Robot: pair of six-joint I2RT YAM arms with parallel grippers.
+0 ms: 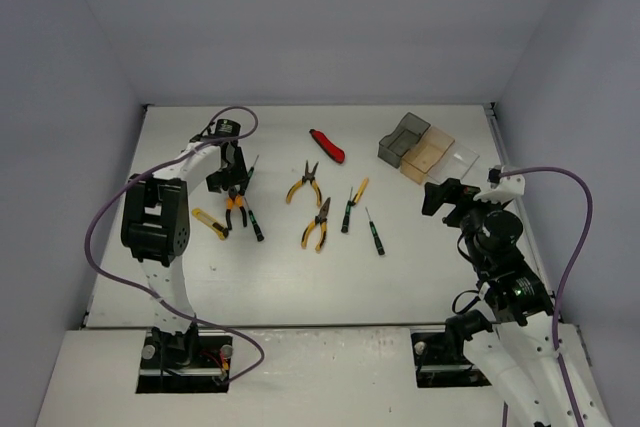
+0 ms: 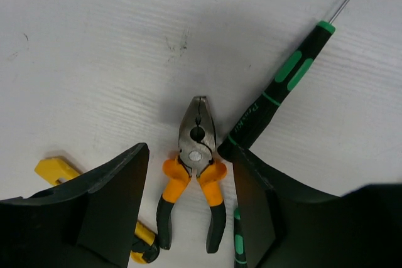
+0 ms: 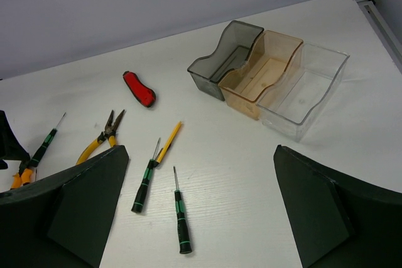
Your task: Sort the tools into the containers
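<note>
**L fingers straddle the orange pliers, no grip**

Your L gripper [image 2: 188, 155] sits tip-down over the orange pliers [image 2: 197, 136] on the left side of the table [image 1: 420, 277]. On the wrist cam the fingers [image 2: 119, 199] are approx half open, one on each side of the handles, w/ the pliers' head pointing away btw the tips. There's a clear gap from the left finger to its handle. The right finger is v close to the other handle, can't tell if it touches. Nothing held.

A screwdriver [image 2: 276, 95] lies slanted w/ its butt end right at the right fingertip. The yellow knife [image 2: 53, 169] is just beside the left finger.

Your R gripper [image 3: 200, 161] hangs above the table near the bins, fingers wide apart, holding nothing. The red knife [image 3: 139, 88] and yellow pliers [image 3: 100, 139] lie off to its left. Grey bin [image 3: 210, 73], tan bin [image 3: 276, 45] and clear bin [image 3: 326, 73] stand touching in a row at the far right, well apart from the orange pliers.
</note>
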